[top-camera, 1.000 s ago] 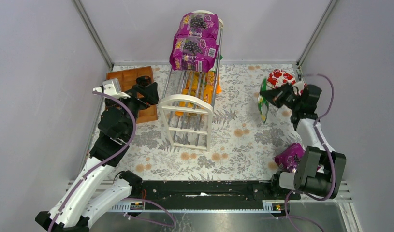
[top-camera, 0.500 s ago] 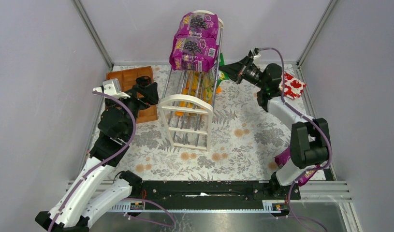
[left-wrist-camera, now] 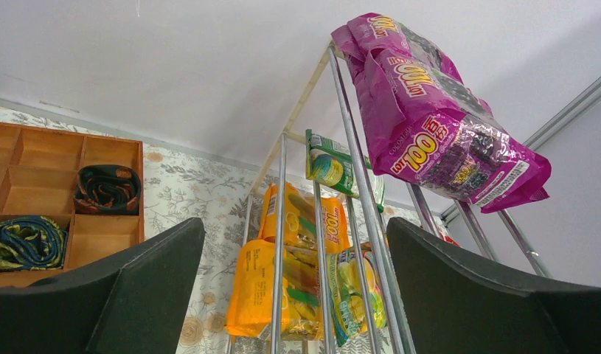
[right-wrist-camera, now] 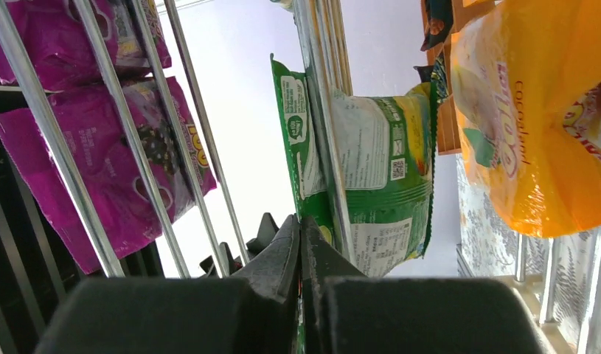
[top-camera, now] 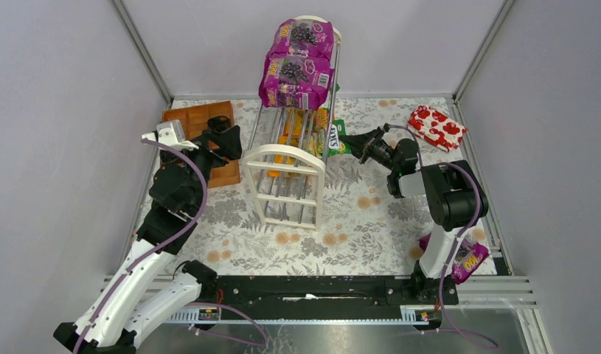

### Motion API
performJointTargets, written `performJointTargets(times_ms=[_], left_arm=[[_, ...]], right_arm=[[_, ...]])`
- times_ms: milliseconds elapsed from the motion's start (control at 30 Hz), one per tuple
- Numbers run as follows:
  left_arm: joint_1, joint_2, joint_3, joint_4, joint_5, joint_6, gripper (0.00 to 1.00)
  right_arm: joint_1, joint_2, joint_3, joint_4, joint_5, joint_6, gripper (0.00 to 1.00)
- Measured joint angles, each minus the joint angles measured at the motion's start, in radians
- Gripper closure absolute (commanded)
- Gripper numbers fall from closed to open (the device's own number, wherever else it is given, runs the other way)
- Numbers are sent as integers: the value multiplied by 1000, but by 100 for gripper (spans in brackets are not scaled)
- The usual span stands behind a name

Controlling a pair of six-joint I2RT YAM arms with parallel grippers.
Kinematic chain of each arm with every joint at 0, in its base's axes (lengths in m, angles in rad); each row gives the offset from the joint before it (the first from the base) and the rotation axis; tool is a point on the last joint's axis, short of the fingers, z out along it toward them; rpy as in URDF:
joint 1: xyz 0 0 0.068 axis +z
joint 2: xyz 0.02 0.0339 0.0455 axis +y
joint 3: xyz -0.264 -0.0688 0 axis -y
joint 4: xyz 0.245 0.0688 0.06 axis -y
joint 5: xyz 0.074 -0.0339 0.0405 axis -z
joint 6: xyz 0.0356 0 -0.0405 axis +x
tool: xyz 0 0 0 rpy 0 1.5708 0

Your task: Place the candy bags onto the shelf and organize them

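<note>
Floral-clothed table (top-camera: pixel 371 214) enclosed by plain grey walls (top-camera: pixel 61 110).
A green candy bag (top-camera: pixel 334 138) is pinched at the shelf (top-camera: pixel 286 158) by the right gripper (right-wrist-camera: pixel 301 227); the left gripper (left-wrist-camera: pixel 293 225) is held wide.

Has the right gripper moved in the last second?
Yes. The right gripper went left, from by the red packet to the shelf, shut on the green candy bag.

- Three purple bags (top-camera: pixel 296 80).
- At least two green bags (top-camera: pixel 332 139).
- Orange bags (left-wrist-camera: pixel 259 289): at least two show behind the rods, and the full count is unclear.
- One red packet (top-camera: pixel 436 127).
- One shelf (top-camera: pixel 284 158).
- One wooden tray (top-camera: pixel 197 116), holding two dark rolls (left-wrist-camera: pixel 108 189).
- Two arms (top-camera: pixel 170 193).
- Two grippers: the left gripper (left-wrist-camera: pixel 293 221) and the right gripper (right-wrist-camera: pixel 301 228).
</note>
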Motion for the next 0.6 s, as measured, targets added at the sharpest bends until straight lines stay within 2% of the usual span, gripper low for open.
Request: performJointTargets(times_ms=[133,200,333,500,600], left_arm=[[0,0,0,0,0,0,1],[0,0,0,0,0,0,1],[0,4,0,0,2,0,1],[0,14,0,0,3,0,1],[0,14,0,0,4,0,1]], right_arm=[[-21,-14,-34,11,-20,-43,100],[-34,-55,-32,-45,-42,-100,100],[-55,-186,48,-263,-94,-269,100],[-67,-397,205,-629,-89,-549,100],[-78,-499,251,-758,-74,-667,100]])
